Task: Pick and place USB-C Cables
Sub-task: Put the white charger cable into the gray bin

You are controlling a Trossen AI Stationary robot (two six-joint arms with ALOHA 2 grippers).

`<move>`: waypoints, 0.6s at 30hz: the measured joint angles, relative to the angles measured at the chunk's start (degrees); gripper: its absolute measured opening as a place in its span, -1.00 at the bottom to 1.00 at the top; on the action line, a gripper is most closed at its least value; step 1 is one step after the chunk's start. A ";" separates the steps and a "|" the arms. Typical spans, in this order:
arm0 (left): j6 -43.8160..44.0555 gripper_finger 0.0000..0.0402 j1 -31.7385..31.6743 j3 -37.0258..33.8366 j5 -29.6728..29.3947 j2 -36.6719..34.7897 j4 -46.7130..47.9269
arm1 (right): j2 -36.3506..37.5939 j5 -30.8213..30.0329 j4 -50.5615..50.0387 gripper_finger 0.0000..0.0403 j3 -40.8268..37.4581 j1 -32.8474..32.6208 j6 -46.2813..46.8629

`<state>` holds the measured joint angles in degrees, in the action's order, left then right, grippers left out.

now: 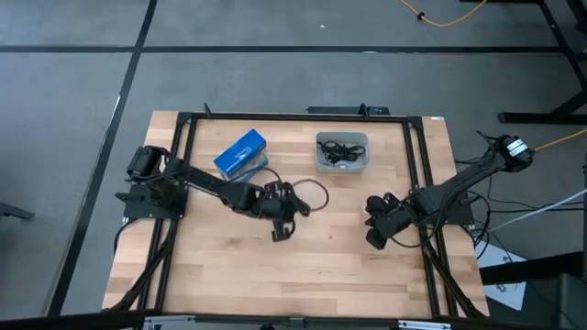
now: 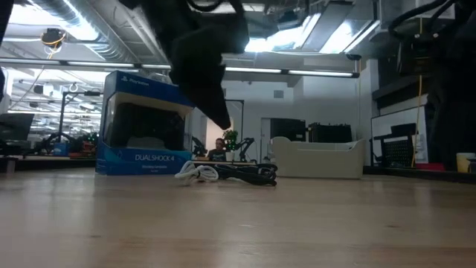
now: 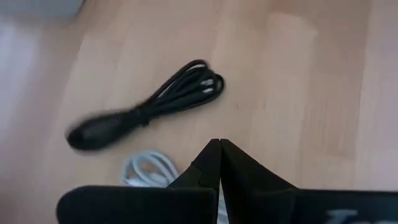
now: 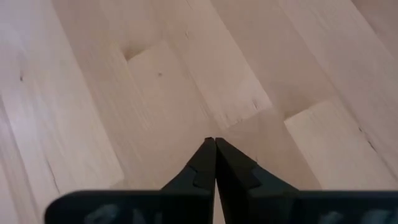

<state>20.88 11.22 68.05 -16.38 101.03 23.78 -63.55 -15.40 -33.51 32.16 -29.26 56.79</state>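
left gripper tips together, empty | black cable on table just ahead of tips, white cable beside them | right gripper closed over bare wood | more cables in tray

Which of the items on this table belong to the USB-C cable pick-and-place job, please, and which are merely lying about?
Job items:
black cable bundle on the wood
white cable beside it
cables in the grey tray
left gripper, shut, above the loose cables

Lying about:
blue DualShock 4 box
right gripper, shut, over bare table
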 joint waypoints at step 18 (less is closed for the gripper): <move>28.19 -0.50 -2.82 -0.11 3.89 1.95 9.37 | -0.02 -0.17 0.77 -0.93 0.00 0.02 -6.56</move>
<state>49.08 8.40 67.94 -12.48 102.99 33.14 -63.57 -15.57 -32.74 32.16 -29.23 50.23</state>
